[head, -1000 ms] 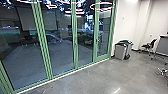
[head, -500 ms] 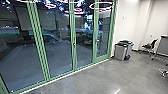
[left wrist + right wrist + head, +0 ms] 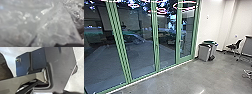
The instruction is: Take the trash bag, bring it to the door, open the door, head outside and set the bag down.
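Observation:
Translucent plastic of the trash bag [image 3: 55,26] spreads close in front of the left wrist camera, crumpled and shiny toward one side. How my left gripper's hold on it stands cannot be made out. The glass door [image 3: 186,37], green-framed and with a handle, stands closed at the end of the glass wall, beside the white wall. In the right wrist view are parts of the robot's own body over pale floor; the state of my right gripper cannot be told.
Grey bins [image 3: 204,52] stand against the white wall [image 3: 211,22] just right of the door. A black chair [image 3: 234,46] and a desk [image 3: 246,48] are farther right. Green-framed glass panels [image 3: 140,45] run along the left; polished concrete floor [image 3: 184,80] lies in front.
The head camera's view has shifted slightly, with the nearer glass panels sliding left in it. The door remains closed.

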{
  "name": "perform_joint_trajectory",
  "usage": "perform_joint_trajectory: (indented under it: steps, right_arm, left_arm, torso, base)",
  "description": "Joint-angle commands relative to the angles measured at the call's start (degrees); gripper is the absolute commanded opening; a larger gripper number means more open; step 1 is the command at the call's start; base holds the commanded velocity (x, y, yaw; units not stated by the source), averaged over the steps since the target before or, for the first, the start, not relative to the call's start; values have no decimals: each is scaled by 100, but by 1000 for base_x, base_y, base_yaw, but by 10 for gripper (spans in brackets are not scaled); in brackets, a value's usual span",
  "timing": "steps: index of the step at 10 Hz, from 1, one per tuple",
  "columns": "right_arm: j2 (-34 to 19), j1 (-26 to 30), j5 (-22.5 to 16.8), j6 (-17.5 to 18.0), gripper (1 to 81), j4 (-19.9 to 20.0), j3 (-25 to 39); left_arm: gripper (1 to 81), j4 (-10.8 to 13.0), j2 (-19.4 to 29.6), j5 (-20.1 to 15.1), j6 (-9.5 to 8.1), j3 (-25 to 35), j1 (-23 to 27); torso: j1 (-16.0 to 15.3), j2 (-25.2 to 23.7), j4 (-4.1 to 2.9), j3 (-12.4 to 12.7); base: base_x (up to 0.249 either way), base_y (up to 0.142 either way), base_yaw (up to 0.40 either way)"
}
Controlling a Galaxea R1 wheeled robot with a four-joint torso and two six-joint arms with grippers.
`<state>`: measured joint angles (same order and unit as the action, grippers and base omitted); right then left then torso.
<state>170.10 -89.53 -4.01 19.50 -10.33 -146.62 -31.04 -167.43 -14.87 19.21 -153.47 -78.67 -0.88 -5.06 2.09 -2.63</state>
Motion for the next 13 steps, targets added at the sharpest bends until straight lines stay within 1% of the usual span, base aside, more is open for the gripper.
perform_joint_trajectory:
  steps: [1,13]
  right_arm:
    - [-17,281,-302,-8,811,-57,29]
    - [27,317,-302,-8,811,-57,-85]
  left_arm:
    - [10,-16,51,-438,-5,-8,409]
    - [10,-8,33,-438,-5,-8,409]
  torso:
    - [0,0,0,0]
    - [0,0,0,0]
  base:
    - [143,-92,0]
    - [147,-96,0]
